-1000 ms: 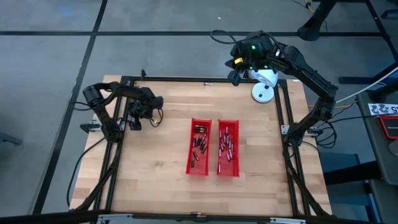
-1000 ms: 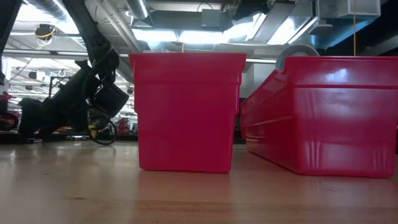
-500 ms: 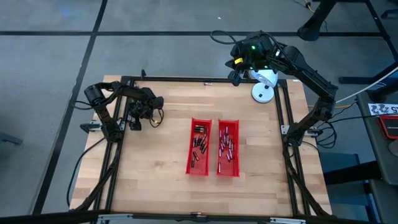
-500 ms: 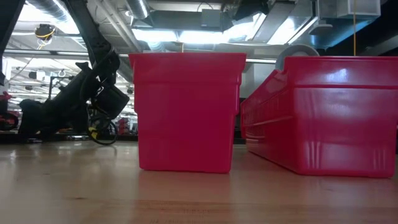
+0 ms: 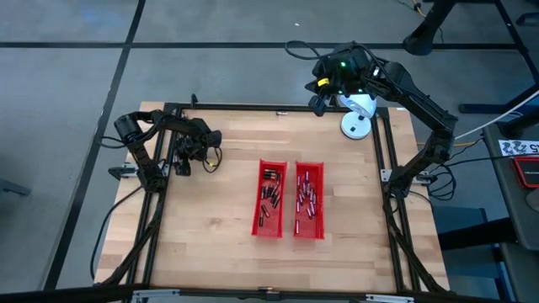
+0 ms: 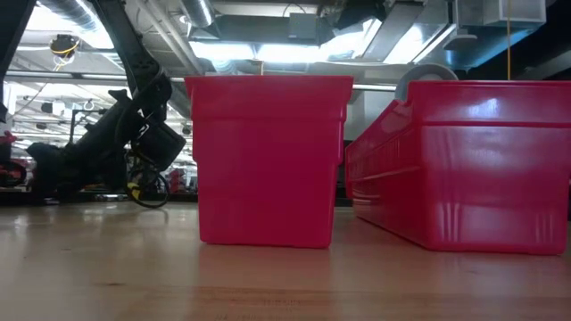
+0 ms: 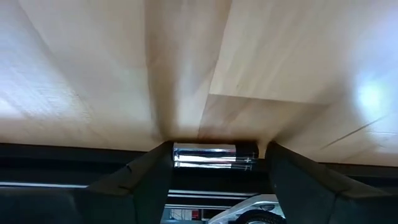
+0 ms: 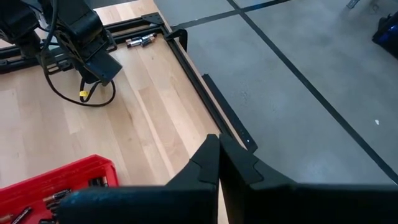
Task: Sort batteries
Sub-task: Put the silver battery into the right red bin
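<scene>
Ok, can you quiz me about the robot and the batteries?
1. How many red trays stand on the table?
2. True or false: the right tool is wide open.
3. Where is the left tool? A: above the trays. B: near the table's left edge. C: out over the floor.
Key: 1: two. 2: false, it is shut. 3: B.

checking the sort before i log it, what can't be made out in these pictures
- Low view: contents of both red trays, hidden by their own walls.
- High view: batteries too small to tell types apart.
- Left wrist view: the battery between the left tool fingers; contact unclear.
- Right wrist view: trays cut off by the edge.
</scene>
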Available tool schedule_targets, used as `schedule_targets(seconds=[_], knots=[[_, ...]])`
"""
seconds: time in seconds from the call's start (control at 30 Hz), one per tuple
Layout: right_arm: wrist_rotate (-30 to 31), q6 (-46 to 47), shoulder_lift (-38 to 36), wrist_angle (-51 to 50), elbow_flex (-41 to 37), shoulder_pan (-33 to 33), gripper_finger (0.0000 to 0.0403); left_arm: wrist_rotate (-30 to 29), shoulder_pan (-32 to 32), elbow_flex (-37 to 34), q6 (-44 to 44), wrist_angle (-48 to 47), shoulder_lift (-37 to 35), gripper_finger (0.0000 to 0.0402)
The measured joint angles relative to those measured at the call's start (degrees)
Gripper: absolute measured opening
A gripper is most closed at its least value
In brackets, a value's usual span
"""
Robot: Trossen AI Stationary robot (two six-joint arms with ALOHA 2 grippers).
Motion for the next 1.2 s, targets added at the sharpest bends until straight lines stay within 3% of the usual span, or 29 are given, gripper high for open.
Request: schedule_targets(seconds=[0.33, 0.83, 1.07, 1.2], knots=[[-0.92, 0.53, 0.00, -0.42, 0.00, 0.00, 0.0005, 0.00, 0.00, 0.02, -1.11, -0.01, 0.00, 0.0194], [-1.97, 1.34, 0.00, -0.81, -0.02, 0.00, 0.0005, 0.50, -0.02, 1.81, -4.60, -4.98, -0.38, 0.0190], [-1.95, 1.34, 0.00, -0.79, -0.01, 0.00, 0.0005, 0.63, -0.02, 3.76, -5.79, -5.22, -5.18, 0.0190], [-1.95, 1.34, 0.00, -0.75, -0.01, 0.00, 0.0005, 4.20, -0.07, 5.58, -7.49, -4.91, -8.68, 0.0191]])
